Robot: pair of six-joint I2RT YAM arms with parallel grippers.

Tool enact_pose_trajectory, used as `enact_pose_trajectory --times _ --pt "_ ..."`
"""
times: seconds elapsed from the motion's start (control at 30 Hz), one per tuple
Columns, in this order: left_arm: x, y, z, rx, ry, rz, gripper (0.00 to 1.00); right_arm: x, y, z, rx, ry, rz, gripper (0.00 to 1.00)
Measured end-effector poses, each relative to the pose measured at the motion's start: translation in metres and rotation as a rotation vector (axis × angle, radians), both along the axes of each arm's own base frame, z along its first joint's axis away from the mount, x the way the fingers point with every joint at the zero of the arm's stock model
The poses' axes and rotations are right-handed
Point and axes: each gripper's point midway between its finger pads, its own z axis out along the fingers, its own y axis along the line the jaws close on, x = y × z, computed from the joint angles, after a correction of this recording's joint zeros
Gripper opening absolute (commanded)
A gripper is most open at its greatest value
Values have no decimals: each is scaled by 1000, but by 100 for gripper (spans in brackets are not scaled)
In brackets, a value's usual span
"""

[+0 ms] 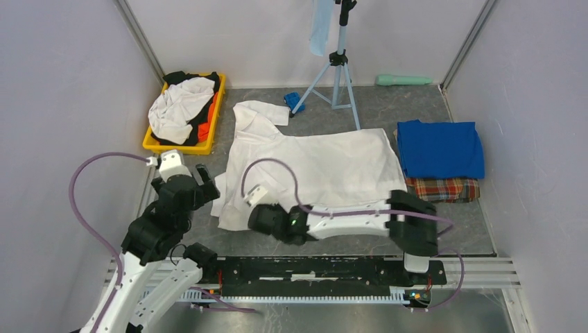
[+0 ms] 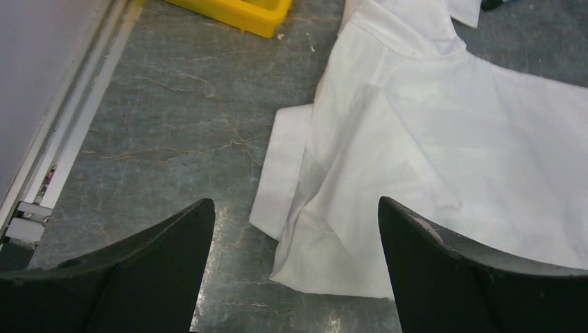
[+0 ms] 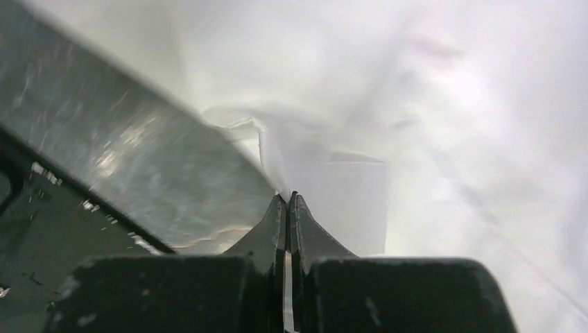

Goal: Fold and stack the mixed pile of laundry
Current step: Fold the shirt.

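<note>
A large white shirt (image 1: 326,163) lies spread flat in the middle of the table. My right gripper (image 1: 251,219) is shut on its near-left hem; in the right wrist view the jaws (image 3: 288,198) pinch a raised fold of the white shirt (image 3: 430,104). My left gripper (image 1: 202,184) is open and empty, hovering over bare table just left of the shirt's near-left corner (image 2: 326,263), as the left wrist view (image 2: 295,202) shows. More of the pile, white, black and orange pieces (image 1: 179,107), fills a yellow bin (image 1: 182,146). A folded royal-blue T-shirt (image 1: 440,148) lies on plaid cloth (image 1: 444,189) at the right.
A tripod (image 1: 338,69) stands at the back with a pale-blue cloth (image 1: 321,28) hanging from it. A small bright-blue object (image 1: 294,101) and a green cylinder (image 1: 403,80) lie near the back wall. The yellow bin's corner (image 2: 236,12) shows in the left wrist view.
</note>
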Motion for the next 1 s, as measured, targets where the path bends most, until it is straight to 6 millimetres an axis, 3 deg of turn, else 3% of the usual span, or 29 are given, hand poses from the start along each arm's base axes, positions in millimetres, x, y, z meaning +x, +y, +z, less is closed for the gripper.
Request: enact_pose_trajectory --times 0.07,0.17,0.23,0.33,0.47,0.67,0.83,1.0 --pt "6 -13 -4 -5 58 -43 87 30 -21 37 45 -25 -67 0" --pt "17 -34 -20 -28 164 -92 77 79 -55 113 189 -111 -192 0" --pt "22 -53 -43 -67 253 -136 71 103 -80 154 263 -174 -262 0" --pt "22 -66 -71 -99 327 -161 64 117 -103 184 309 -228 -312 0" --pt "15 -77 -116 -124 454 -175 59 121 -117 179 254 -238 -316 0" --pt "19 -85 -154 -160 505 -142 53 134 -147 165 151 -252 -361 0" --pt "20 -81 -180 -138 532 -102 50 140 -199 151 41 -305 -416 0" --pt "25 -79 -191 -120 542 -69 44 144 -243 138 -72 -374 -463 0"
